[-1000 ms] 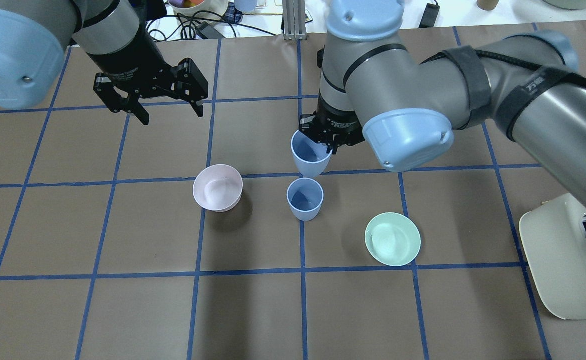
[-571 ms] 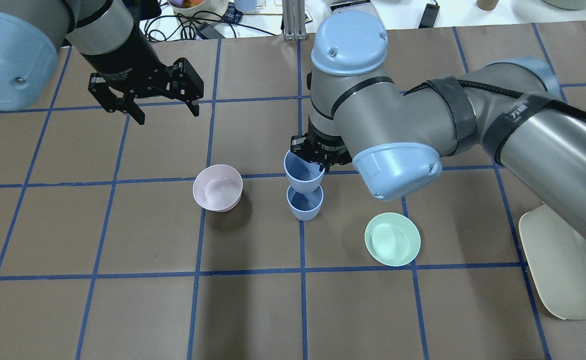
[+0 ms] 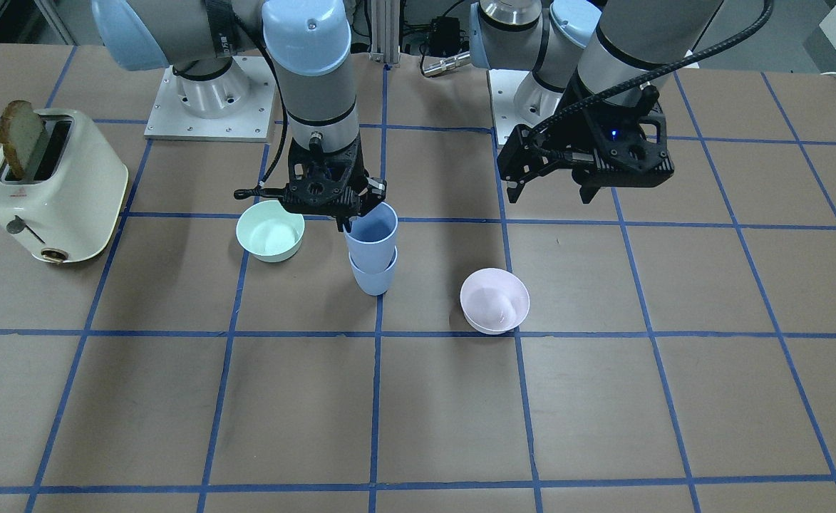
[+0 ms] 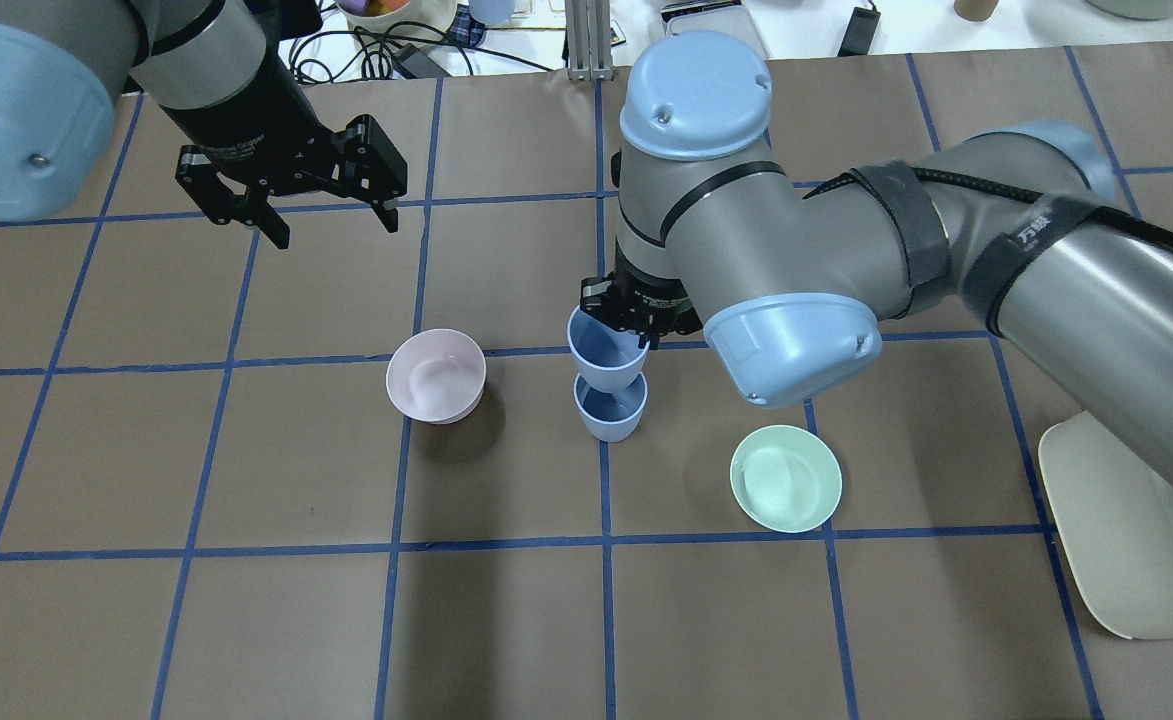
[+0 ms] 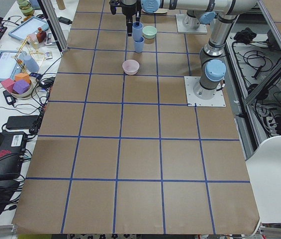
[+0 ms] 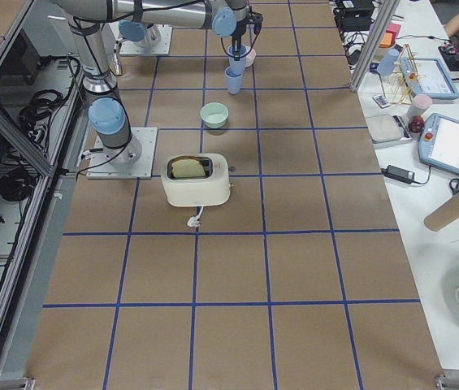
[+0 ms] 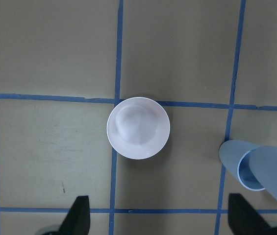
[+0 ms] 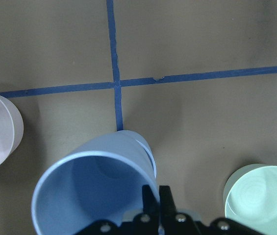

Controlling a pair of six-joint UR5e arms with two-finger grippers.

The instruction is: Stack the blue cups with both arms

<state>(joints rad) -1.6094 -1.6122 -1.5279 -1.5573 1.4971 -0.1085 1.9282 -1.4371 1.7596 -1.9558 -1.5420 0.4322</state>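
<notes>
The right claw [image 4: 636, 328] grips a matte periwinkle-blue plastic tumbler [image 4: 604, 352] by its rim, base inside the identical second tumbler [image 4: 608, 420] on the table [image 4: 246, 620]. The left claw [image 4: 334, 228] hangs wide, empty.

Beside the stacked blue cups [image 4: 609, 380], gaps of bare table [image 4: 506, 620] are left toward the pink bowl [image 4: 436, 375] on the left and the green bowl [image 4: 786, 478] on the right. Access from above is blocked by the right gripper [image 4: 648, 335], pinched on the upper cup [image 4: 601, 352] at its rim.
</notes>
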